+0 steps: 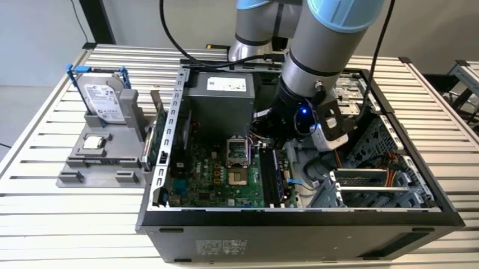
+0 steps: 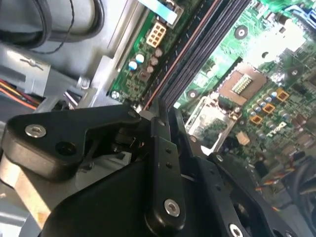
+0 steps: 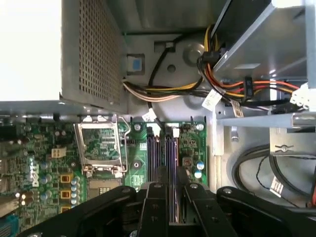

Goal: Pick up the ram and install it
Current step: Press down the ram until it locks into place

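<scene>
Black gripper over memory slots, cables nearby.

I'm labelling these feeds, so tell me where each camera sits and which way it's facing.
Exterior view: off the arm, above the open computer case, looking down; the arm's lower links show.
First wrist view: on the arm, aimed along the gripper at the memory slots.
Second wrist view: on the arm, obliquely over the gripper.
Both wrist views share the CPU socket.

Exterior high; wrist views near motherboard.
</scene>
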Controlling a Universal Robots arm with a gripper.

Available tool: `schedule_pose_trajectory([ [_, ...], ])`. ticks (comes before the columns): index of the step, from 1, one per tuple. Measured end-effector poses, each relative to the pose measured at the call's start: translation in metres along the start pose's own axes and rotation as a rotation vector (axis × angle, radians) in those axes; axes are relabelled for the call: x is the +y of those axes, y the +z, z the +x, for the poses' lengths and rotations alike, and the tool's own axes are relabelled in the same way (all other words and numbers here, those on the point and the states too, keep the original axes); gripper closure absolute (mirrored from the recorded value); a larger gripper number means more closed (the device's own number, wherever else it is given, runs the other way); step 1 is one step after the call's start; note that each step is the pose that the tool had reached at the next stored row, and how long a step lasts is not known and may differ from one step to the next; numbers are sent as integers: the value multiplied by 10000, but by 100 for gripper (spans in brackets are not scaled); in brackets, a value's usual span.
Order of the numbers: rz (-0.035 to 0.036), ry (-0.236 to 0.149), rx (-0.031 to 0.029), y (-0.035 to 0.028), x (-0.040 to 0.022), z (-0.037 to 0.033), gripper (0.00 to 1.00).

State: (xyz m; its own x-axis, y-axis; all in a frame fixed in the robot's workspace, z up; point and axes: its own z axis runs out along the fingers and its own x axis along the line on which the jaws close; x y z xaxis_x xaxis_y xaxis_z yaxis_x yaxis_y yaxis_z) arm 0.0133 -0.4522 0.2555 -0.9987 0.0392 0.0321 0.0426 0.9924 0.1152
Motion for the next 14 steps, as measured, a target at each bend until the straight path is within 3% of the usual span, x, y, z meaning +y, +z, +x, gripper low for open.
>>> schedule_pose_trajectory([
  [3, -1, 5, 9, -115, 13, 4, 0],
  [7, -25, 4, 10, -134, 16, 4, 0],
  [8, -24, 4, 11, -134, 16, 4, 100],
  [14, -24, 4, 11, -134, 16, 4, 100],
])
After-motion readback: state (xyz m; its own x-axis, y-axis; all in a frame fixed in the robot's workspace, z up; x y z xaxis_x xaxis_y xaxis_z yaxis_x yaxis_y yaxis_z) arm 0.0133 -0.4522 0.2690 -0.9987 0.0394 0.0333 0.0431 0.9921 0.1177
